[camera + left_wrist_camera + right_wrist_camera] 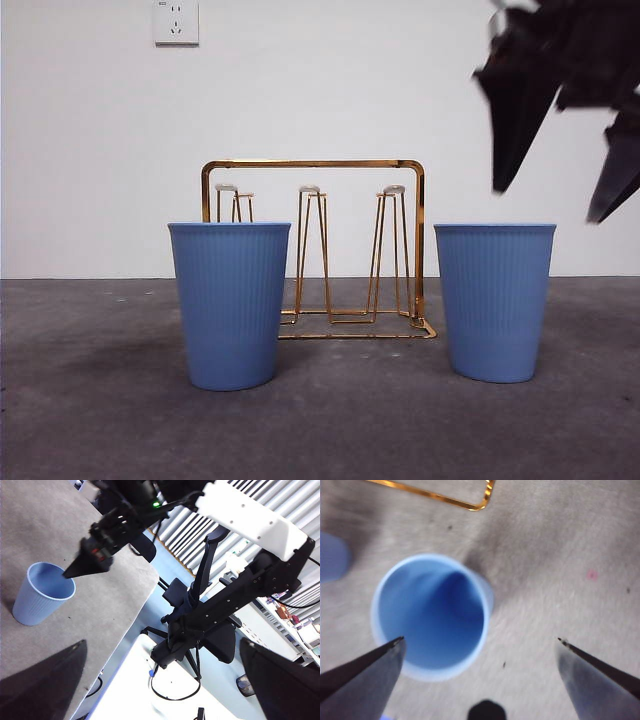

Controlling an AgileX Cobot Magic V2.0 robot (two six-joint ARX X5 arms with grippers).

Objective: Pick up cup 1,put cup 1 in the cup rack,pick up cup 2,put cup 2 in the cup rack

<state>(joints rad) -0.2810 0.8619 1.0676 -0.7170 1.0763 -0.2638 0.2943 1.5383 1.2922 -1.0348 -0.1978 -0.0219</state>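
The right gripper [560, 190] hangs above the blue cup [495, 300] that stands to the right of the cup rack [315, 250] as the front view shows it. Its jaws are spread wide and hold nothing. In the right wrist view the cup's open mouth lies below and between the two jaw tips, nearer one jaw than the other, with a corner of the rack's gold base just beyond it. The picture is smeared, so the arm is probably moving.

The step in hand looks like the approach to the first pick. To do it well, the gripper should settle so that one jaw goes inside the cup's mouth and the other outside the wall, or so that both straddle the cup; at present the rim sits off-centre between the jaws. The cup is upright, ribbed and probably light, so a sideways nudge from a descending jaw could tip or slide it toward the rack. A straight descent and a gentle close would suit.

The second cup [230, 305] stands upright on the rack's other side, partly in front of its base, and all the white-tipped prongs [309, 189] are bare. The left gripper [165, 690] waits off the table's edge, well away from the rack, jaws apart and empty.
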